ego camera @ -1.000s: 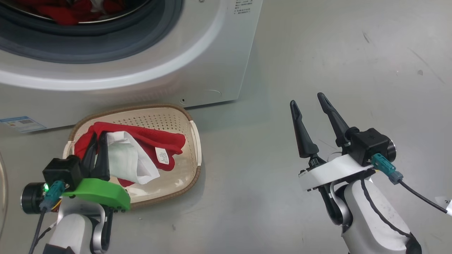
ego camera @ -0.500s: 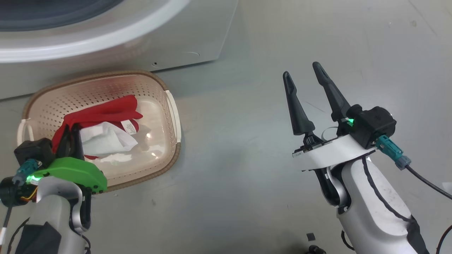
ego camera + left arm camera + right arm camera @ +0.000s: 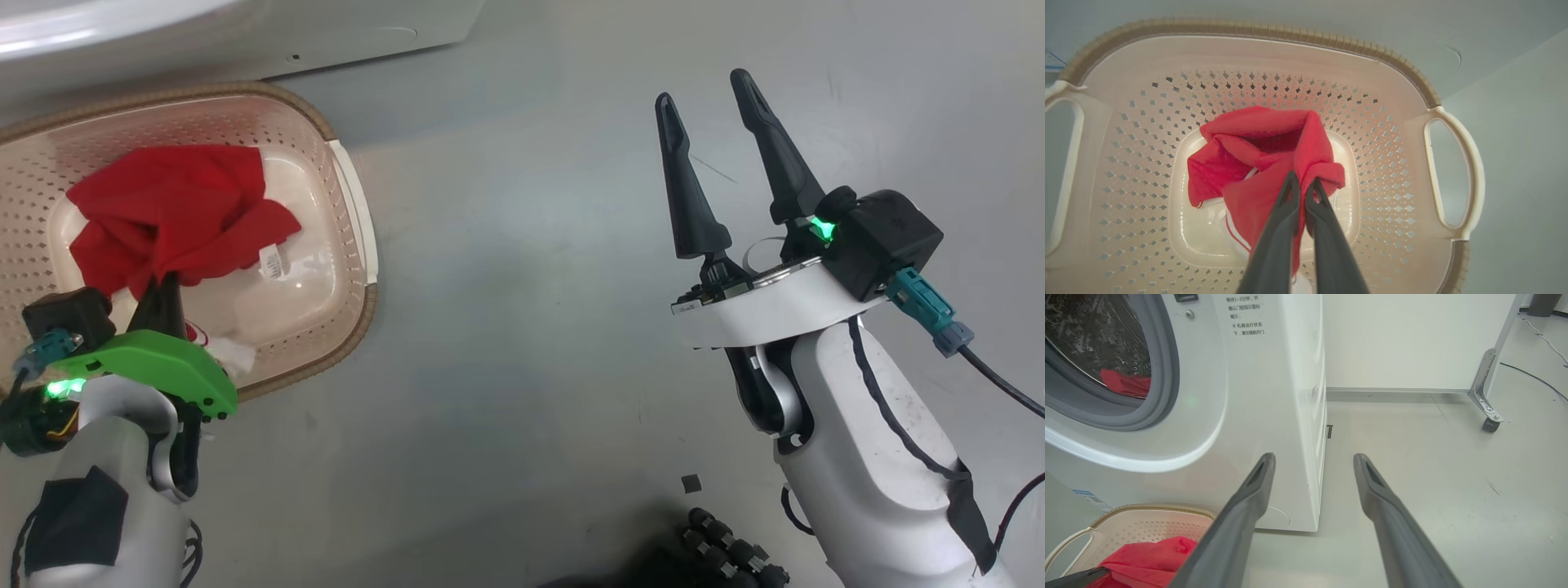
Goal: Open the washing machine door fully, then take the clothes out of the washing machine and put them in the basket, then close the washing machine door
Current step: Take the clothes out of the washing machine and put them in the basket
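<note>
Now: red garment pinched over the basket's middle

My left gripper [image 3: 1302,188] has its 2 fingers pressed together on a fold of the clothes [image 3: 1257,163], 1 red garment bunched around the tips. It lies just ahead of and below those tips, over the middle of the basket [image 3: 1249,26] and inside every wall. Its bulk spreads toward the far edge, and a white patch [image 3: 231,357] trails toward the near edge. Whether it already rests on the basket's bottom I cannot tell. I judge the coming move is simply to part the fingers; nothing overhangs the rim, so it should drop inside. My right gripper [image 3: 702,90] is spread and empty, well apart from the basket, out past its right handle [image 3: 1453,171] over the floor [image 3: 522,327]; the left arm is plainly nearer. More clothes show in the drum [image 3: 1094,330] of the washing machine [image 3: 1274,375], so I judge the unloading unfinished.
</note>
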You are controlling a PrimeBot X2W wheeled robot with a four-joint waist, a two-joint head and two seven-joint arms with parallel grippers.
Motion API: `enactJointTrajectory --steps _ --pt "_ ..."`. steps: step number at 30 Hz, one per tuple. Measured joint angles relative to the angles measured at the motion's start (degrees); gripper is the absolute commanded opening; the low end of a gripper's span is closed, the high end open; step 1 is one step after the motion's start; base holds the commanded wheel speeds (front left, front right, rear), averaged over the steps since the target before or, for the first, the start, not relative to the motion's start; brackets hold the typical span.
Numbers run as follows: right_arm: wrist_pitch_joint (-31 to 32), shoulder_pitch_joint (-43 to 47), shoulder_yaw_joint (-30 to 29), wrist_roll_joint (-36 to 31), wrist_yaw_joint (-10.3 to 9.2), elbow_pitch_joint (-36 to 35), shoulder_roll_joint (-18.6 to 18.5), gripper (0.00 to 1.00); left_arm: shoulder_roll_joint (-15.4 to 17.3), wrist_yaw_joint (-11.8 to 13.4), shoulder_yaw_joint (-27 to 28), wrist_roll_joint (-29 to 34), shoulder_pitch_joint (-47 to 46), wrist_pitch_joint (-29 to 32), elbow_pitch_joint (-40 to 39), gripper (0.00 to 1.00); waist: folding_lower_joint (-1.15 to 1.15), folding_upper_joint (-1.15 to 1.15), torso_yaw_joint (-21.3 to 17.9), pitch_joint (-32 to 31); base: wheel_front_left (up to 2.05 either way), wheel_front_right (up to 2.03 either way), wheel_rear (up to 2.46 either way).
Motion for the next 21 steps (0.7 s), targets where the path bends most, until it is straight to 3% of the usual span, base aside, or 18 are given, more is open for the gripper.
enactJointTrajectory --steps 17,18,19,20,21 --pt "0.00 -1.42 0.12 0.42 -0.91 0.98 0.01 1.00 -0.21 -3.05 -0.82 -0.33 -5.77 -2.08 10.12 0.00 0.00 0.00 -0.30 2.48 0.00 0.00 0.00" --pt "0.00 -1.43 0.10 0.42 -0.91 1.21 0.00 1.00 -0.30 -3.36 -0.94 -0.33 -5.82 -2.19 10.61 0.04 0.00 0.00 -0.17 2.30 0.00 0.00 0.00" --pt "0.00 -1.44 0.13 0.42 -0.91 1.48 0.00 1.00 -0.35 -3.59 -1.00 -0.33 -5.85 -2.48 11.27 0.29 0.00 0.00 -0.05 2.07 0.00 0.00 0.00" --pt "0.00 -1.44 0.12 0.42 -0.91 1.68 0.01 1.00 -0.42 -3.76 -1.08 -0.32 -5.86 -2.98 11.77 0.74 0.00 0.00 0.07 1.80 0.00 0.00 0.00" --pt "0.00 -1.44 0.10 0.41 -0.91 1.83 0.01 1.00 -0.51 -4.02 -1.19 -0.31 -5.89 -3.22 12.21 1.00 0.00 0.00 0.20 1.52 0.00 0.00 0.00"
